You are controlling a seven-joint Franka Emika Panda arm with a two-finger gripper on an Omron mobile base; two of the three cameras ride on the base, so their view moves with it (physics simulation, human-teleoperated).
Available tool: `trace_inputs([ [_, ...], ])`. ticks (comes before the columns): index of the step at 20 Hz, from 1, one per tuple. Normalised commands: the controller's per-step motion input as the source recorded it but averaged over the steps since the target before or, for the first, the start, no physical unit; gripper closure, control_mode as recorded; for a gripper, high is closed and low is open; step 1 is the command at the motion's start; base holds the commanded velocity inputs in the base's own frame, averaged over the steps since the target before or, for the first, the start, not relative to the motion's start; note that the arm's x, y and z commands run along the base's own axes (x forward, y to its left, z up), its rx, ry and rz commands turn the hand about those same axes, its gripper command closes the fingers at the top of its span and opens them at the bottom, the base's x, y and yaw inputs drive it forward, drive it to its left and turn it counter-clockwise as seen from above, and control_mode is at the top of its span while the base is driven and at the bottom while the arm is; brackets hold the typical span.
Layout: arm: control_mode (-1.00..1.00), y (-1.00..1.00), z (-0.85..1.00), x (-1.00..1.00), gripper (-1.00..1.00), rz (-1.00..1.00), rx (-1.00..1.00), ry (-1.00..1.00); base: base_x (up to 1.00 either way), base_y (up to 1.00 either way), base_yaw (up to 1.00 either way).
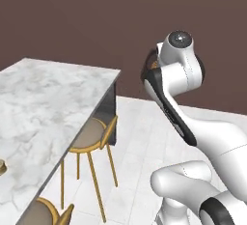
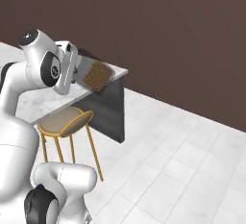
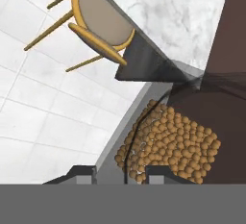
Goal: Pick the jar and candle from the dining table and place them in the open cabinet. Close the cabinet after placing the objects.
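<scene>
My gripper point(image 3: 122, 175) is shut on the jar point(image 3: 168, 141). The clear glass holds tan-brown grains and rises between the two dark fingertips point(image 3: 161, 172). In the right base view the jar point(image 2: 97, 76) hangs tilted in the gripper point(image 2: 86, 76), in the air over the far end of the dining table point(image 2: 43, 105). The white marble dining table point(image 1: 48, 103) stretches along the left of the left base view. A small tan-gold candle point(image 1: 1, 167) sits on it, cut by the frame's left edge. In the hand view the dining table point(image 3: 178, 6) lies beyond the jar.
Tan-seated stools with gold legs point(image 1: 89, 134) point(image 2: 65, 119) point(image 3: 103, 18) stand tucked under the table's near side. A second stool point(image 1: 48, 212) is at the bottom left. White tiled floor point(image 2: 182, 160) spreads to the right, with a dark brown wall point(image 2: 168, 35) behind.
</scene>
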Motion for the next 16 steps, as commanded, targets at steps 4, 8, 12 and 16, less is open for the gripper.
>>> trace_inputs([
  [4,1.0,0.0,0.0,0.0,1.0,0.0,0.0,0.0,0.1,-0.47,-0.46],
  [8,1.0,0.0,0.0,0.0,1.0,0.0,0.0,0.0,0.18,-0.45,-0.46],
  [12,1.0,0.0,0.0,0.0,1.0,0.0,0.0,0.0,0.23,-0.41,-0.48],
  [16,1.0,0.0,0.0,0.0,1.0,0.0,0.0,0.0,0.24,-0.3,-0.48],
])
